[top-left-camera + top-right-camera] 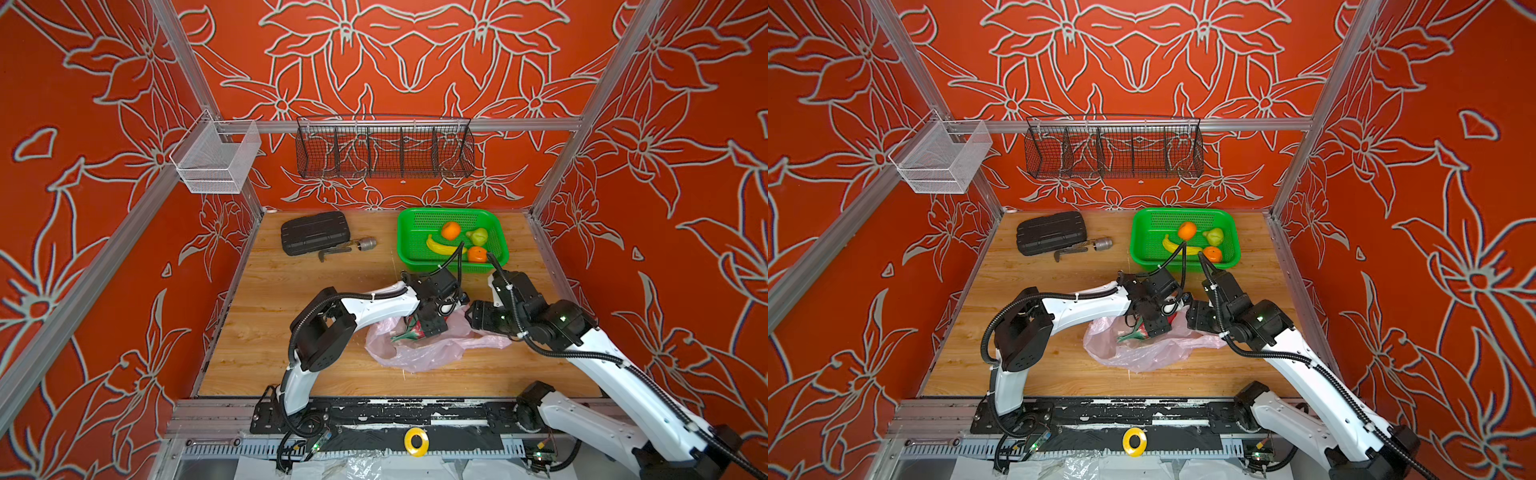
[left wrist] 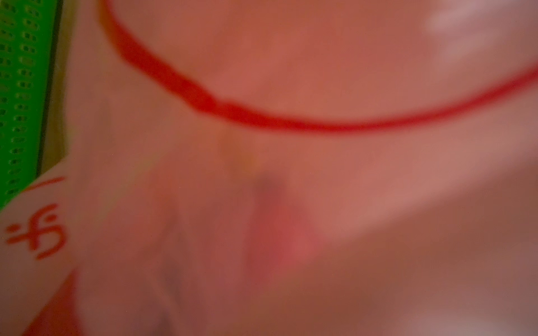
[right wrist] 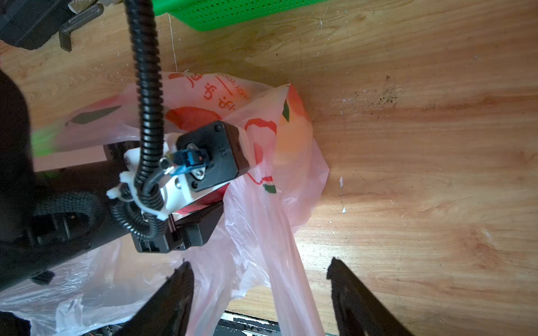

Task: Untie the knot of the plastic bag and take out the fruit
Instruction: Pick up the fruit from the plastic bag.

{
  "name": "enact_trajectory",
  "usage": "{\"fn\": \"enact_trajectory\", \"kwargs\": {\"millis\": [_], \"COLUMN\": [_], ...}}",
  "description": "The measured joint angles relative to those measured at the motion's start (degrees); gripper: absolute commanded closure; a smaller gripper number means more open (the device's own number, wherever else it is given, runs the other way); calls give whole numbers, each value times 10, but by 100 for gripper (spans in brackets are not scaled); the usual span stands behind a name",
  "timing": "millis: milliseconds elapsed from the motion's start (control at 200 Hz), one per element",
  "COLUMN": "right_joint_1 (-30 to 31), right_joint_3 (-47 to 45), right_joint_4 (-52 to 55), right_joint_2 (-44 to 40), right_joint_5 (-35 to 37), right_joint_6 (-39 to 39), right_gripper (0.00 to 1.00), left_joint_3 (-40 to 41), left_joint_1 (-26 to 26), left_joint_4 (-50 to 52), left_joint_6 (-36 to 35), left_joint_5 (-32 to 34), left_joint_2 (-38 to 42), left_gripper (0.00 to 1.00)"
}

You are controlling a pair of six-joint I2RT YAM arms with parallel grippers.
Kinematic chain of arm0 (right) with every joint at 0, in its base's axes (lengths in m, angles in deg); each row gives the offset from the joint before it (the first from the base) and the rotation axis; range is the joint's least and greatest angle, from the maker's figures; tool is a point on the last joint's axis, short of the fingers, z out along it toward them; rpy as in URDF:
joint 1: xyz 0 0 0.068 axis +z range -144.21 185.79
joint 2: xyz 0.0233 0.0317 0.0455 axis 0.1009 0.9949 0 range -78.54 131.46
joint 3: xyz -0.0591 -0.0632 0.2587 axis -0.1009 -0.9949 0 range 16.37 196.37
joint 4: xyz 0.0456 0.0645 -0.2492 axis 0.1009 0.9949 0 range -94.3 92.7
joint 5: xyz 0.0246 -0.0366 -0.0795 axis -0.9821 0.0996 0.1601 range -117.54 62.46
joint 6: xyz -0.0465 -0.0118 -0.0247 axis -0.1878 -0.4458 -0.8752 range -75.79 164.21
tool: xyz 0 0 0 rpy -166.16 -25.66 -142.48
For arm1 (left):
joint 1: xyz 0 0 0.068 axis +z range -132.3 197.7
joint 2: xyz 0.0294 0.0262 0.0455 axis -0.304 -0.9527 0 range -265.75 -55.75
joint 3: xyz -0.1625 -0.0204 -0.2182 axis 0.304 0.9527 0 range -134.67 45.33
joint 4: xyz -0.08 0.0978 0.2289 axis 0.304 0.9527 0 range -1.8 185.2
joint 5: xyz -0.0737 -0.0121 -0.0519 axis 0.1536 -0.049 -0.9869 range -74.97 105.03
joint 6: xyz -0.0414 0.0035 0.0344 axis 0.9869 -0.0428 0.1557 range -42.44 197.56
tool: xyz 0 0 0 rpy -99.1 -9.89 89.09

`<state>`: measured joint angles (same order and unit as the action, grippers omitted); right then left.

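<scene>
Right claw (image 3: 259, 261) spread, plastic bag (image 1: 419, 353) — lengthwise left-right

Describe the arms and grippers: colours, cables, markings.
Left arm and right arm: white shells, black joints, black ribbed cable hoses tied with white zip ties. Green lights glow on the right arm's joints. Right gripper: plain black, tapered fingers.

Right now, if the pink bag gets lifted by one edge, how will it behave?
Probably floppy: the plastic bag lies thin, crinkled and translucent on the table. Likely light itself, but the dragon fruit inside may drag it down and roll.
</scene>
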<state>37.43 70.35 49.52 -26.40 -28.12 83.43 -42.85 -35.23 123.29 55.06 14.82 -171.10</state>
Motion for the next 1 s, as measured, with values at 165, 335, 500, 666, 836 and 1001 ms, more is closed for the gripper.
{"fn": "enact_trajectory", "kwargs": {"millis": [165,335,500,666,836,1001], "right_joint_1": [0,0,0,0,0,0], "right_joint_3": [0,0,-1,-18,-33,-33], "right_joint_4": [-1,0,3,3,3,-2], "right_joint_2": [0,0,7,17,19,19], "right_joint_5": [0,2,8,14,14,14], "right_joint_6": [0,0,0,0,0,0], "right_gripper": [25,30,36,36,35,34], "left_joint_3": [2,17,27,35,54,68], "left_joint_1": [0,0,0,0,1,1], "left_joint_4": [0,13,26,27,19,15], "left_joint_6": [1,13,31,57,81,98], "left_joint_5": [1,3,9,9,-14,-24], "left_joint_2": [3,22,59,119,188,224], "left_gripper": [36,40,42,45,50,54]}}
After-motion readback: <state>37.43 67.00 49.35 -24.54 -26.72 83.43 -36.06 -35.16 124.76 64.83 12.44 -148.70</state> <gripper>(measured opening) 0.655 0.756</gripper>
